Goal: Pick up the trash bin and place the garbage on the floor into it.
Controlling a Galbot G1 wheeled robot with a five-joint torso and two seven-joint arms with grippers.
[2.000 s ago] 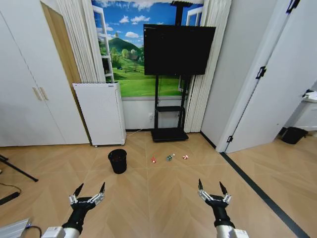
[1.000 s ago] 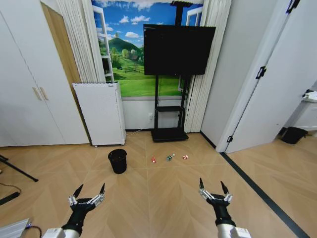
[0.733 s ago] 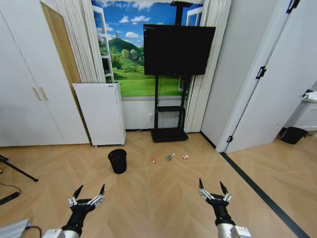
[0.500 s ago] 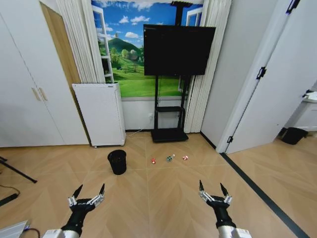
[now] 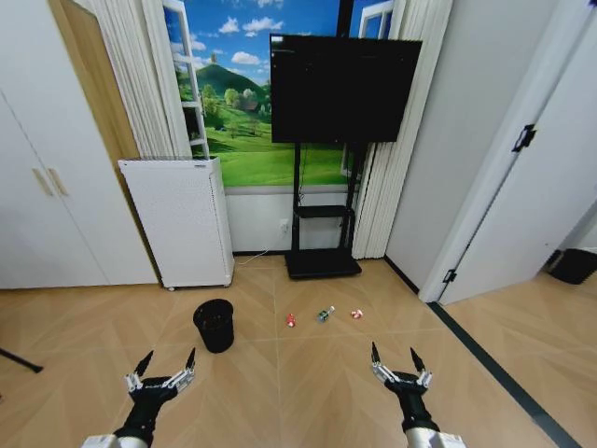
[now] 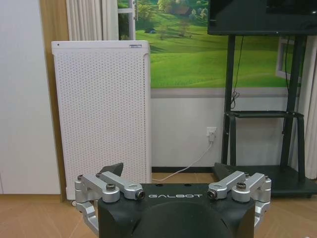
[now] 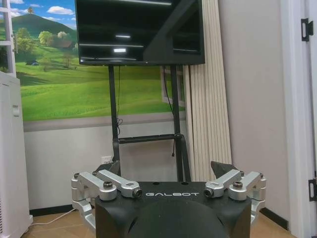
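Approach phase, nothing grasped yet. Left gripper [image 5: 166, 368] sits at 7 o'clock in the head view, right gripper [image 5: 393, 361] at 5 o'clock, both well above the floor [image 5: 308, 392], fingers spread wide, nothing between them.

Trash bin [image 5: 215, 325] stands upright on the floor at roughly 1 to 2 o'clock from the left gripper, well apart from it, in front of the white air purifier [image 5: 177, 220]. The garbage lies in a short row at the bin's 3 o'clock, near the TV stand [image 5: 322, 261]: red wrapper [image 5: 290, 320] closest to the bin, then the small bottle [image 5: 325, 314], then the crumpled wrapper [image 5: 356, 314]. All three are apart from each other and from the bin.

My read on the step: close the gap on the bin first, left arm is the nearer one. Grab at the rim, one finger inside, one outside, and keep it upright on the lift.

Bin contents: the interior reads dark, can't tell whether anything is in it. All three litter pieces are on the floor, none in the bin.
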